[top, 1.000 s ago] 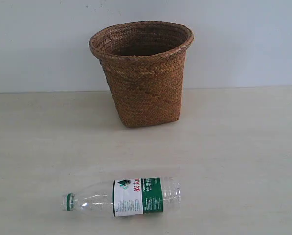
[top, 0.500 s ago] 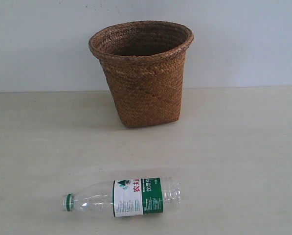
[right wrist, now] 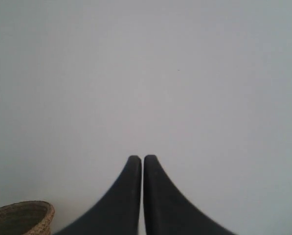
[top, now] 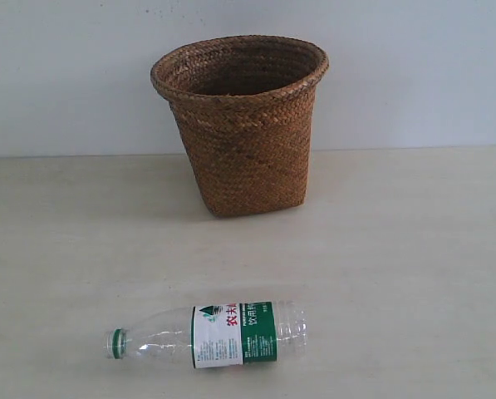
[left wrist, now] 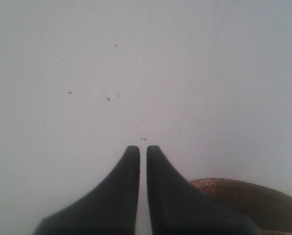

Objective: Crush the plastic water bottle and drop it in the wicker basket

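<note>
Spotted the plastic water bottle [top: 208, 335] sideways on the table [top: 397, 249], well in front of the wicker basket [top: 241, 125]. Looked light, squishy, slick; probably best grabbed mid-body. Saw left hand [left wrist: 143, 149] and right hand [right wrist: 142, 159] pinched together, empty.

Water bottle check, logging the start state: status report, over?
Left end effector shut, empty; right end effector shut, empty. Plastic water bottle uncrushed, lying on its side, apart from wicker basket. Nothing seen between them.
</note>
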Controlling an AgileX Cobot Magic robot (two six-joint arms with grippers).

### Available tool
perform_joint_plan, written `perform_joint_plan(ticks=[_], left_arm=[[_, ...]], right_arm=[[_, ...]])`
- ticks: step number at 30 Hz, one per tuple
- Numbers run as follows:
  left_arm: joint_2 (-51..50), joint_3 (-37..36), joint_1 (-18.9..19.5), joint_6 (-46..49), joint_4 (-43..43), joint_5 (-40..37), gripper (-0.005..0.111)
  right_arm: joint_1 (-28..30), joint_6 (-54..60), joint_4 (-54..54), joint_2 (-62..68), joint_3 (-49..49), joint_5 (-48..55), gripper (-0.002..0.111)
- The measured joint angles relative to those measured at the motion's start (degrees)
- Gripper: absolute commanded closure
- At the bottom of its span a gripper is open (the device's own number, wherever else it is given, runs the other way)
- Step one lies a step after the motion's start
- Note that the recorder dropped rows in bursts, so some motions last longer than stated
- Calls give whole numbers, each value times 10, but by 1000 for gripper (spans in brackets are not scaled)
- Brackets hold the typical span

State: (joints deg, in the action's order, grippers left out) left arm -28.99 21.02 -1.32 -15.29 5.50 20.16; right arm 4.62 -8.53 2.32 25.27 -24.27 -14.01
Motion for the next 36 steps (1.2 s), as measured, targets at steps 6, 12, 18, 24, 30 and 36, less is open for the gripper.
perform_joint_plan(ticks=[6, 12, 18, 24, 30, 36], left_arm=[[-141, 84, 0, -1, 22, -28, 102], [-245, 151, 0, -3, 78, -141, 102], [-311, 208, -29, 34, 126, -276, 102], [-377, 279, -87, 181, 88, -433, 102], [-455, 345, -120, 455, -90, -588, 102], [-503, 356, -123, 705, -247, -678, 102]], right_arm=[[0, 19, -13, 118, -86, 35, 108], [-6, 50, -49, 220, -166, 112, 108], [-6, 138, -53, 297, -243, 252, 108], [-19, 297, 52, 359, -306, 412, 108], [-89, 447, 146, 426, -358, 547, 108], [-177, 537, 202, 492, -383, 619, 108]])
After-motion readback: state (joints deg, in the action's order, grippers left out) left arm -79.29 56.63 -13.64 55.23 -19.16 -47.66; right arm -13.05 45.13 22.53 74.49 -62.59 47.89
